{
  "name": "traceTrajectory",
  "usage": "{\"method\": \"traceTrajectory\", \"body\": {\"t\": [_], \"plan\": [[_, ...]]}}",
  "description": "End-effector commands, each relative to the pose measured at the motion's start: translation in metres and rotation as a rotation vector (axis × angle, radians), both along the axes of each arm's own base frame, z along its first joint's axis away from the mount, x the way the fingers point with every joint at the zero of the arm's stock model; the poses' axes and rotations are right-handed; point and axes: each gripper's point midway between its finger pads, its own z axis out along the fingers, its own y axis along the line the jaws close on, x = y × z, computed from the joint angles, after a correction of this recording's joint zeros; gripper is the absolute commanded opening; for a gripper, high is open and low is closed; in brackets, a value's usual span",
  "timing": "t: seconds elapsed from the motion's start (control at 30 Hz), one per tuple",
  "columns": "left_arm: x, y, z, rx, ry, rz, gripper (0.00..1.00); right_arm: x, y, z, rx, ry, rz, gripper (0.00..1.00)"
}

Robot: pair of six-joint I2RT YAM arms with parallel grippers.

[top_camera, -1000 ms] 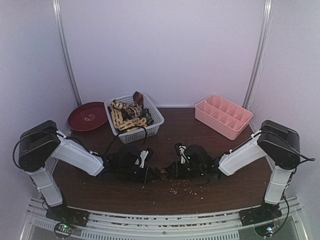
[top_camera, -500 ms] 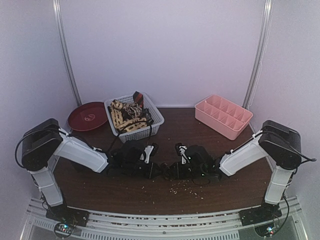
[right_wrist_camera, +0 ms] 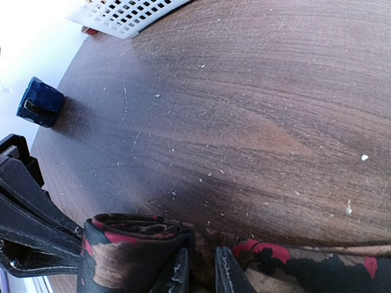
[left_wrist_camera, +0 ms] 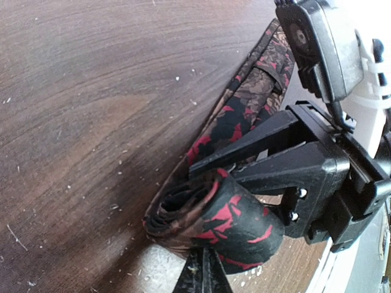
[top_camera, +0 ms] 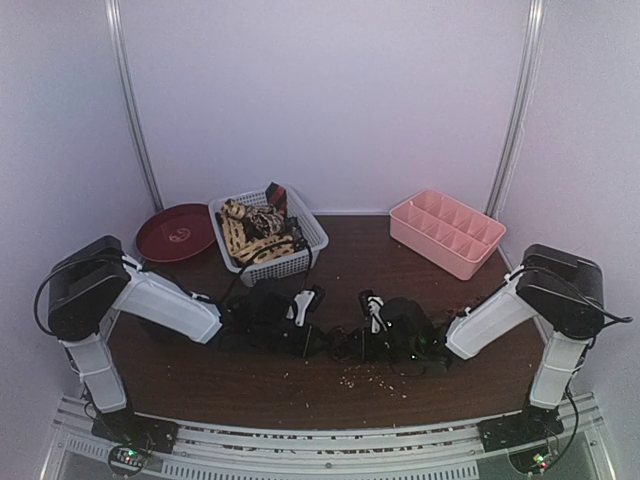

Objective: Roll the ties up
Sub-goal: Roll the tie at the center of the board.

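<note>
A black tie with red and brown pattern lies on the dark table between my two grippers, partly rolled. Its roll stands on end, and the unrolled length runs off up and to the right. My left gripper is shut, its tips against the roll's lower edge. My right gripper is shut on the tie's fabric right beside the roll, with the flat length to its right. From above, both grippers meet low at the table's middle. More ties fill the basket.
The white lattice basket stands at the back left, a dark red plate left of it, a pink divided tray at the back right. A small dark blue boxy object sits left of the roll. Crumbs dot the near table.
Both grippers have shifted a little to the right along the table with the tie between them. The left arm has reached further in.
</note>
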Motion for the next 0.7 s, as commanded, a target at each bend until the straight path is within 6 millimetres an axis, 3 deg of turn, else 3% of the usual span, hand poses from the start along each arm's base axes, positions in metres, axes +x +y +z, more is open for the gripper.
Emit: {"method": "traceTrajectory", "body": {"t": [0.0,0.67], "plan": [[0.001,-0.009,0.005,-0.007,-0.028,-0.030,0.04,0.001,-0.004,0.014,0.028,-0.033,-0.033,0.18],[0.006,-0.021,0.004,0.025,-0.037,-0.053,0.08,0.008,-0.034,0.005,-0.045,-0.005,-0.152,0.21]]}}
